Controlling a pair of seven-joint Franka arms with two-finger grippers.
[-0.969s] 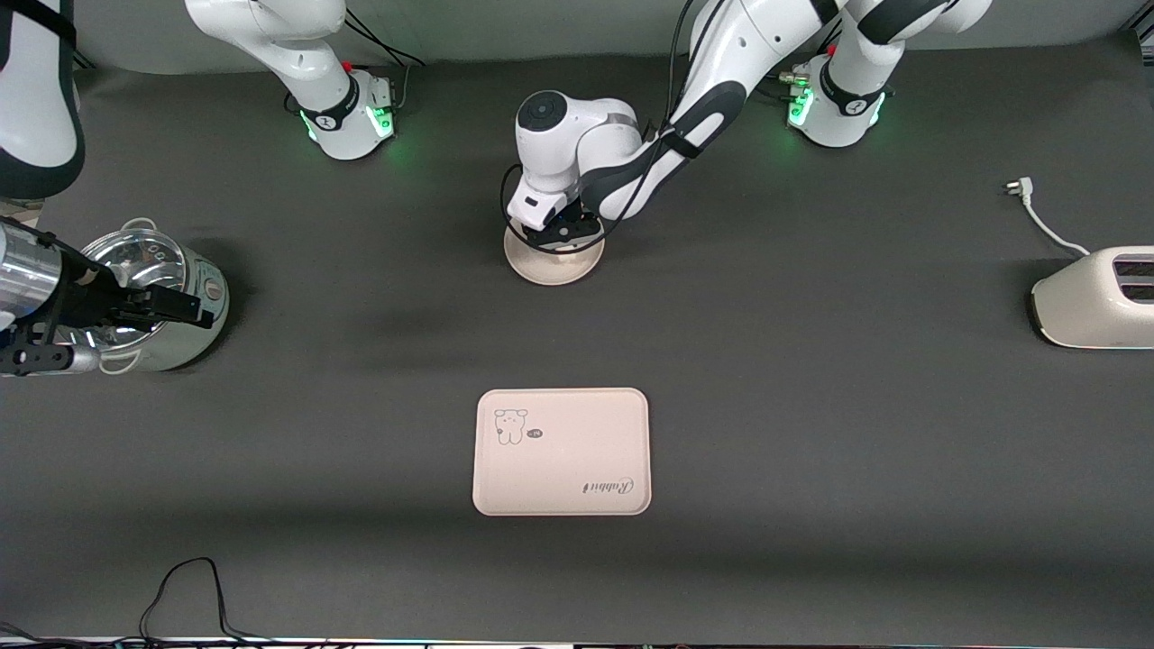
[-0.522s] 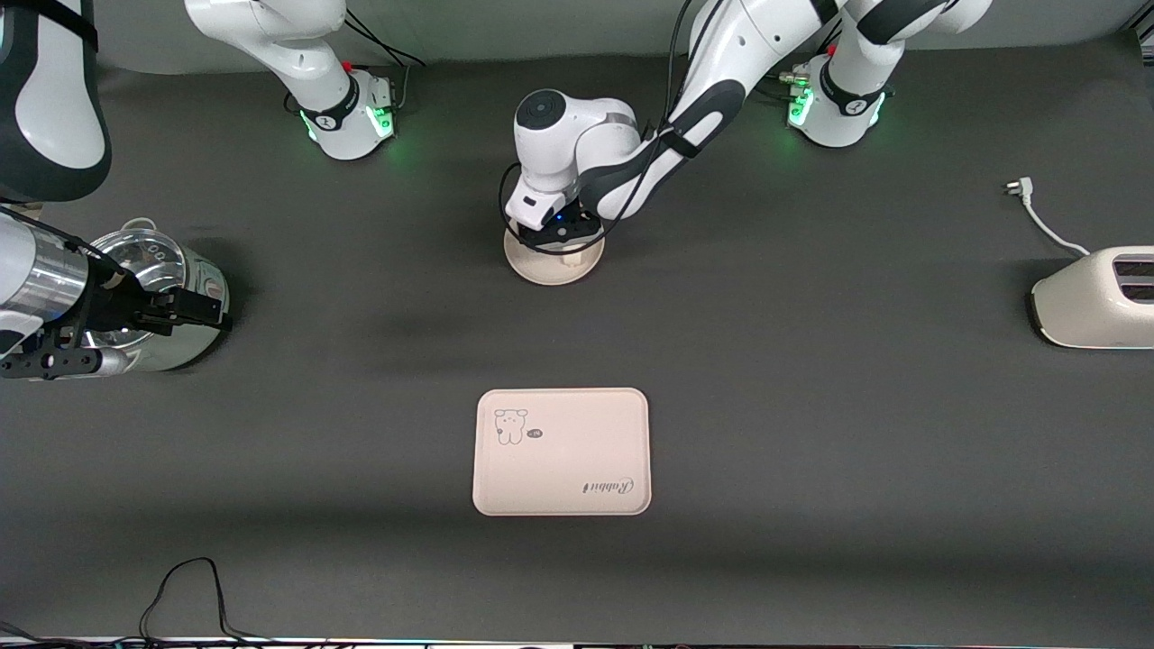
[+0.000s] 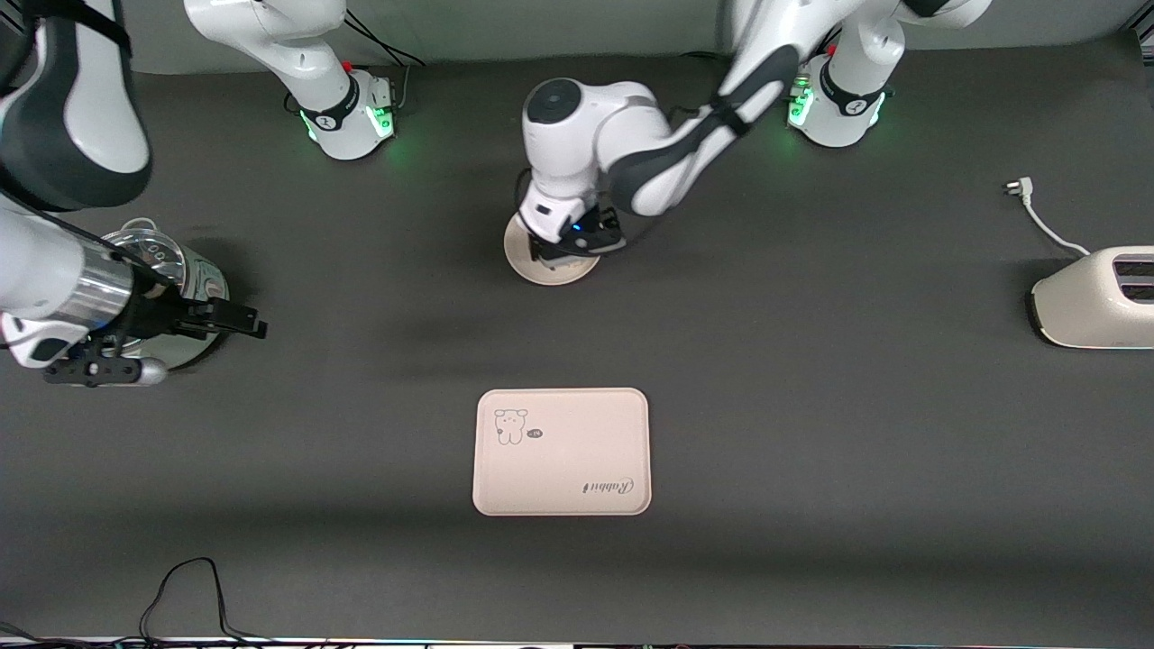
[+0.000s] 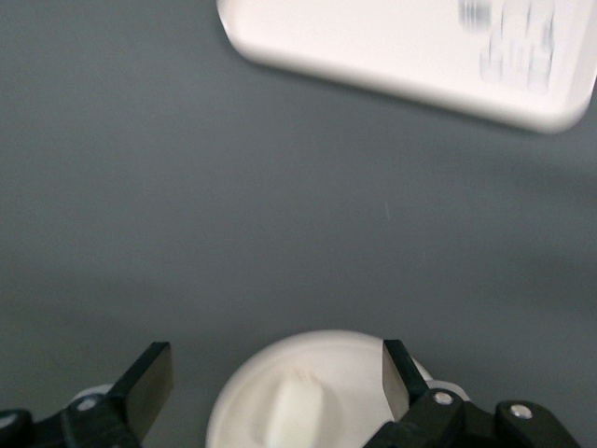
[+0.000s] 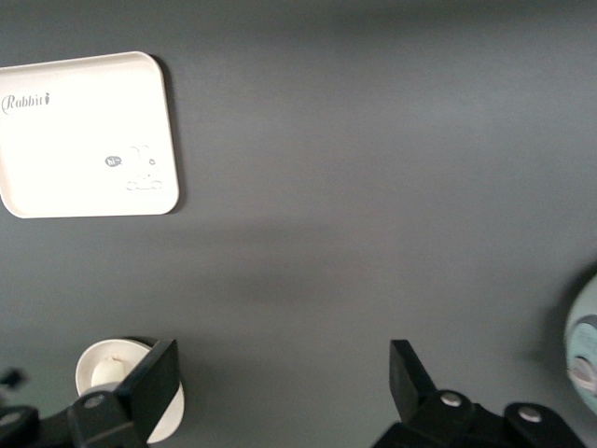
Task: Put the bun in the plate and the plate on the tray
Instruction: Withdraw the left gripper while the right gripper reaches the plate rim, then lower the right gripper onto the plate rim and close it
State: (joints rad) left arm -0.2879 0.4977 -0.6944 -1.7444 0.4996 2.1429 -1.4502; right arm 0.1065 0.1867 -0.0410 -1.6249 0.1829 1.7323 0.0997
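Grey table: in the front view you see the plate (image 3: pixel 547 261) under the left gripper (image 3: pixel 577 245), well apart from the tray (image 3: pixel 561 452) lying nearer the camera. Right gripper (image 3: pixel 236 322) hangs beside the pale pot (image 3: pixel 171 270); a toaster (image 3: pixel 1095 297) stands at the left arm's end. Left wrist view shows you the bun (image 4: pixel 297 415) in the plate between wide jaws. Right wrist view shows wide, empty jaws over bare table.

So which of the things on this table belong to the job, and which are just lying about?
Job:
- bun, lying in the plate
- plate, under the open left gripper
- tray, nearer the front camera

Lying about:
- pale pot, by the open right gripper
- toaster
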